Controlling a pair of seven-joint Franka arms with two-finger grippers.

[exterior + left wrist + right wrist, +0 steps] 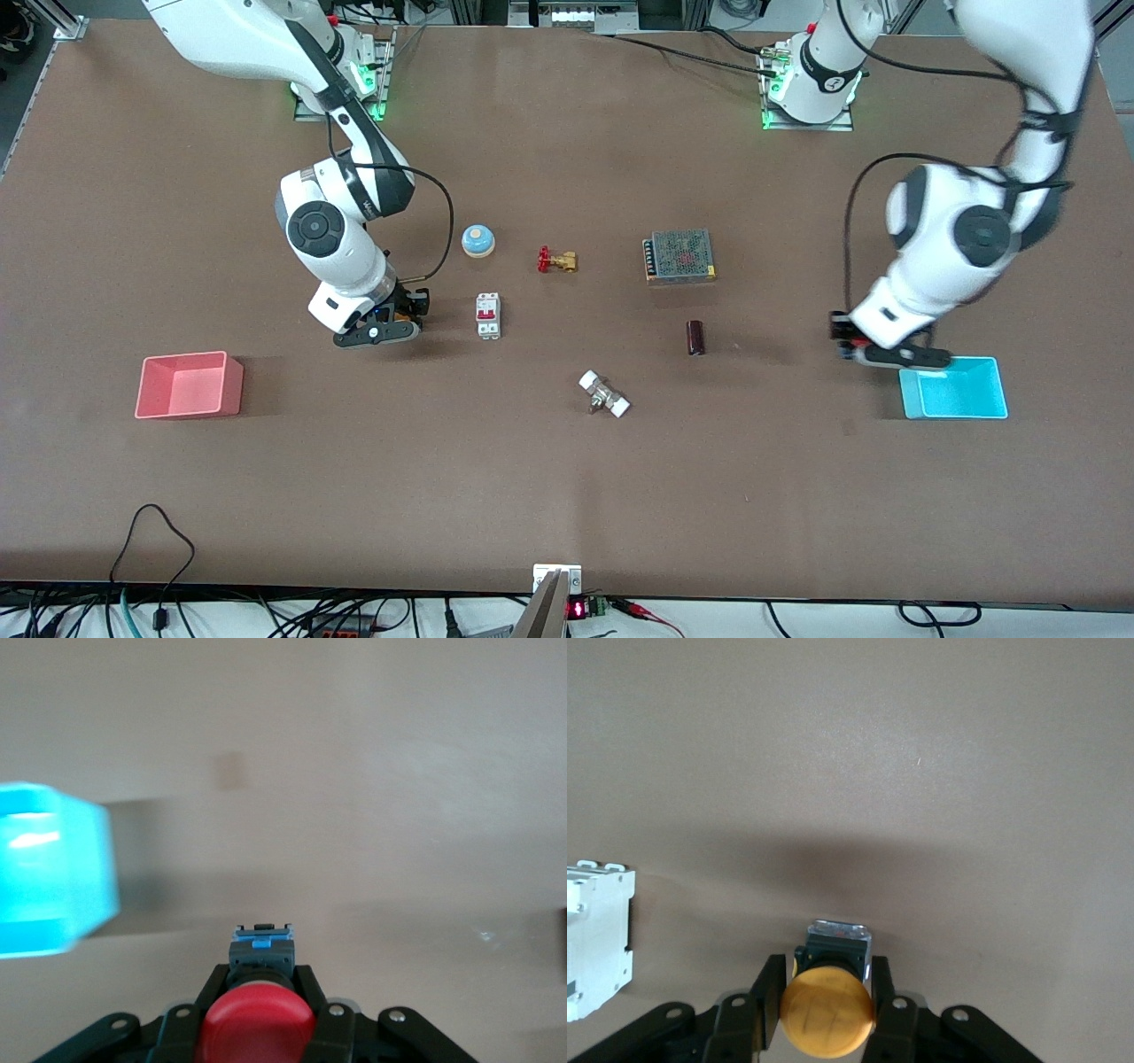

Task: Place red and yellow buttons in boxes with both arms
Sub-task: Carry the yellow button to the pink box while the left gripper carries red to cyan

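Observation:
My left gripper (840,330) is shut on the red button (257,1028); its fingers (312,985) clamp the dark body just under the red cap. It hangs over the table beside the cyan box (955,390), at the box's side toward the table's middle. The cyan box also shows in the left wrist view (44,868). My right gripper (413,307) is closing on the yellow button (827,1010), with its fingers (770,992) on either side of the dark body. It is over the table between the pink-red box (188,385) and a white circuit breaker (488,315).
A blue dome with an orange centre (478,240), a brass valve with a red handle (556,260), a metal power supply (679,255), a dark cylinder (695,338) and a white-ended fitting (604,394) lie around the table's middle. The circuit breaker shows in the right wrist view (594,939).

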